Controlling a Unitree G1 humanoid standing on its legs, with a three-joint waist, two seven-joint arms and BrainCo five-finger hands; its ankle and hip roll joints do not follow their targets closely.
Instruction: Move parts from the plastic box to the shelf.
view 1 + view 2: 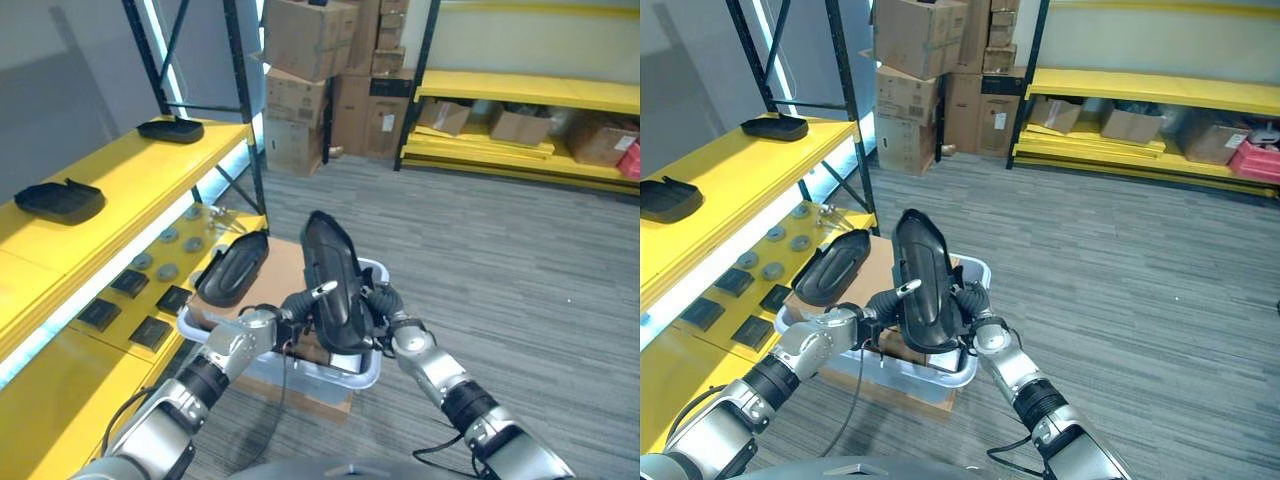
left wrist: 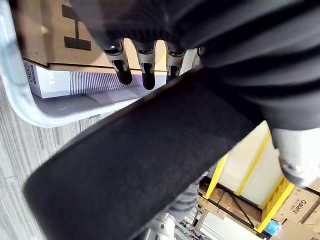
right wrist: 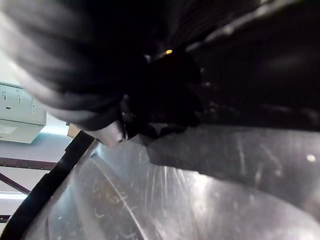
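Both arms meet at the centre of the frame, the right hand holding one long black part (image 1: 332, 285) upright above the box (image 1: 366, 372), the left still open around it. The left robot hand (image 1: 300, 305) has its thumb across the part's face; in its wrist view the fingers (image 2: 142, 67) hang nearly straight past the part's edge, so this reads as an open hand rather than a grip. The right robot hand (image 1: 378, 300) sits tight against the part's far side; its fingers are hidden behind the part and I cannot tell how they stand.

The likely risk is slip. The part stands tall and is held low, so it looks top-heavy; if the right hand eases off during the swing toward the shelf (image 1: 110, 200) at the left, it could tip or drop back into the box. A second part (image 1: 233, 266) leans on the box's left rim, just beside the left arm, and a sideways move could knock it out onto the floor.

The box rests on a carton (image 1: 310, 398). Inside it, besides the leaning part, cardboard shows; the rest is hidden by the hands. Two parts (image 1: 60, 200) already lie on the shelf's top level, well apart.
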